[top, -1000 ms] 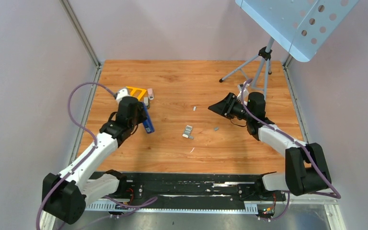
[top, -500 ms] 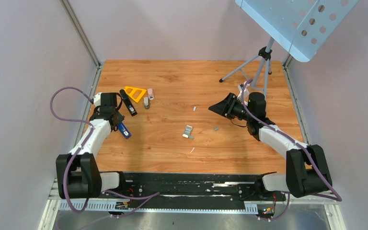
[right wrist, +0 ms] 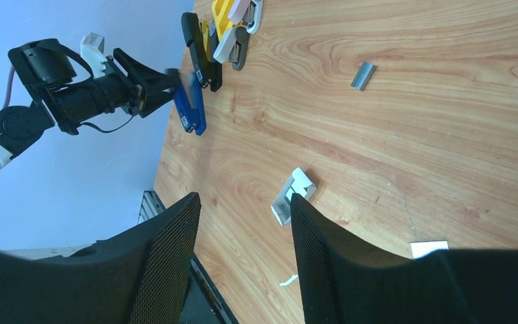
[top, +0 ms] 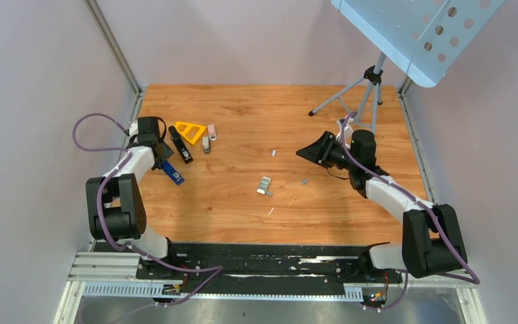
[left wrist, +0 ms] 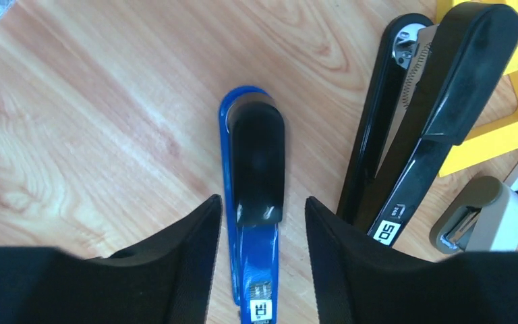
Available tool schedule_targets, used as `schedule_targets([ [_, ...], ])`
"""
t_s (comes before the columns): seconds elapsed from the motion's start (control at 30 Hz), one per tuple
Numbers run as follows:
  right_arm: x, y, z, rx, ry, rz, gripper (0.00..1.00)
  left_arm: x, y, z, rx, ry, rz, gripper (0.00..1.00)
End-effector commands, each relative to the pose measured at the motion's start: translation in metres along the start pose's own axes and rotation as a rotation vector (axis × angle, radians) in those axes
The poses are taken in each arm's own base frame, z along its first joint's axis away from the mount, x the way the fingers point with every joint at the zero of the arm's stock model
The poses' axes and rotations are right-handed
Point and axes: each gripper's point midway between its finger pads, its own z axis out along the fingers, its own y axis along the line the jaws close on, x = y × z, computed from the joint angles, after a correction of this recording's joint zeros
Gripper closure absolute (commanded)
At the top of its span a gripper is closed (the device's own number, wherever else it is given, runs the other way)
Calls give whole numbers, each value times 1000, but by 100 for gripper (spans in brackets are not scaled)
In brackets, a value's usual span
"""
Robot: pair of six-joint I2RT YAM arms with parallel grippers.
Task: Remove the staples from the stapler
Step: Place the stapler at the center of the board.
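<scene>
Your left gripper point(left wrist: 262, 206) stands released around the blue stapler point(left wrist: 260, 155). Its fingers straddle the body with a sliver of bare wood showing on one side, so nothing is clamped. The stapler lies flat and closed on the table point(top: 243, 108), out at about 9 o'clock from the table's middle in the overhead view. It is just beside the black stapler point(left wrist: 432, 115), which sits toward 1 o'clock from it and rests beside a yellow triangle point(top: 190, 129). The straddle reads as a letting-go, the jaws opening after setting the stapler down. Your left arm is folded tight, elbow tucked back near its base, forearm running up the left edge and wrist bent toward 5 o'clock. Your right gripper point(right wrist: 243, 202) is empty, its jaws apart. That arm reaches in from 5 o'clock, fingers aimed toward 9 o'clock above the wood, likely waiting to help. Below it lie small grey pieces point(top: 264, 185), possibly staple strips, though they are too small to be sure.
</scene>
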Motion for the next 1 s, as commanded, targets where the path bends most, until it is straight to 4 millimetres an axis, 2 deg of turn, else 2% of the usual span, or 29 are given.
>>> schedule_targets([
  [0.0, -9, -4, -4, 9, -20, -43, 44, -24, -15, -4, 76, -48, -31, 43],
  [0.17, -16, -6, -6, 1, -4, -180, 44, -33, -11, -29, 111, -96, 23, 22],
  [0.27, -17, -3, -8, -29, 32, -324, 42, -37, -7, -52, 150, -135, 73, 15],
  [0.4, -7, 4, -15, -109, 133, -514, 36, -32, -10, -87, 276, -186, 125, 2],
  [0.53, 6, 7, -27, -190, 248, -680, 26, -13, -21, -115, 456, -209, 121, 0],
  [0.77, 26, 21, -53, -347, 364, -892, 20, 42, -60, -159, 891, -99, 54, 0],
  [0.87, 33, 24, -58, -396, 373, -940, 19, 50, -68, -174, 996, -88, -6, 0],
  [0.97, 38, 24, -60, -434, 372, -987, 19, 61, -72, -182, 1032, -75, 5, 0],
])
